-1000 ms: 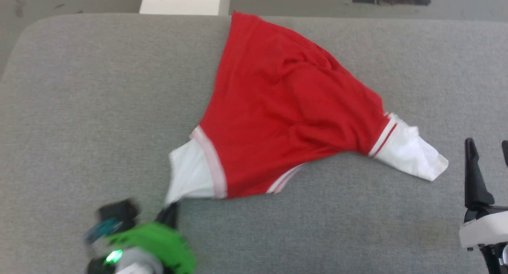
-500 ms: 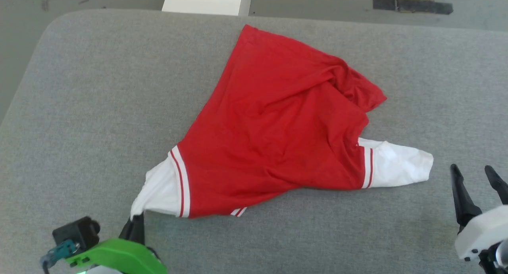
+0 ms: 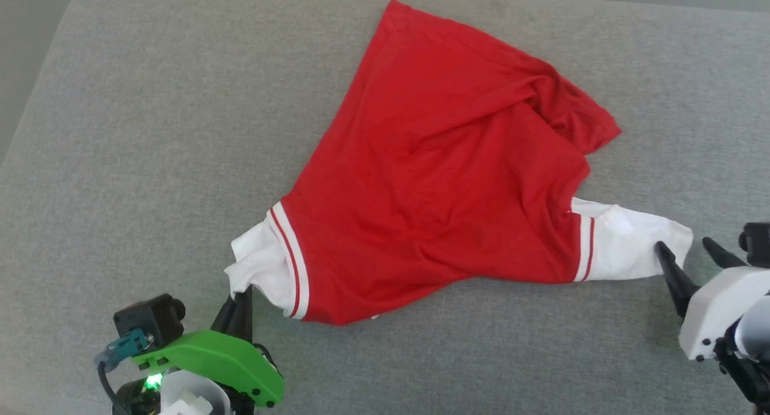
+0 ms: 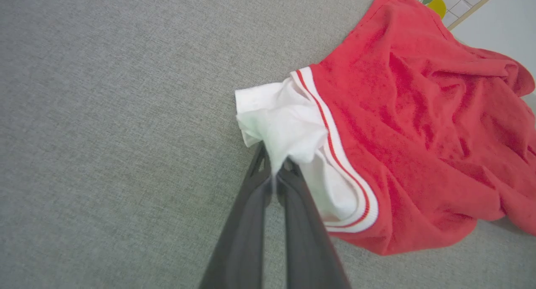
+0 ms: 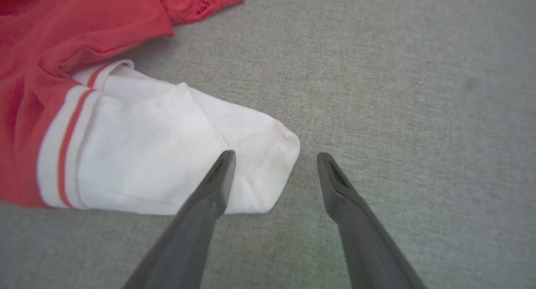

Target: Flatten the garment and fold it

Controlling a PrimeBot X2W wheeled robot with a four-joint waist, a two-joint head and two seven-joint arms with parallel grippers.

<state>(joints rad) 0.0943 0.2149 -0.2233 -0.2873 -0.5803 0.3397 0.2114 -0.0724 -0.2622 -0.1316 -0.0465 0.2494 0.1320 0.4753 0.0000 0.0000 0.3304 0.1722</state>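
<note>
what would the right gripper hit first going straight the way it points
Probably the white sleeve of the garment; one finger of the open right gripper overlaps its end, depth unclear.

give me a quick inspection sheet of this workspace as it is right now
surface: grey fabric-covered table with a rounded corner
job's things: garment, red with white sleeves, plain side up, spread out but rumpled, not folded
clutter: nothing seen
grippers: left gripper shut on the tip of one white sleeve; right gripper open at the other sleeve, one finger over its end, one over bare table; contact cannot be told
cables: teal plug with a dark lead at the left wrist, off the cloth
surroundings: grey floor beyond the table edge
</note>
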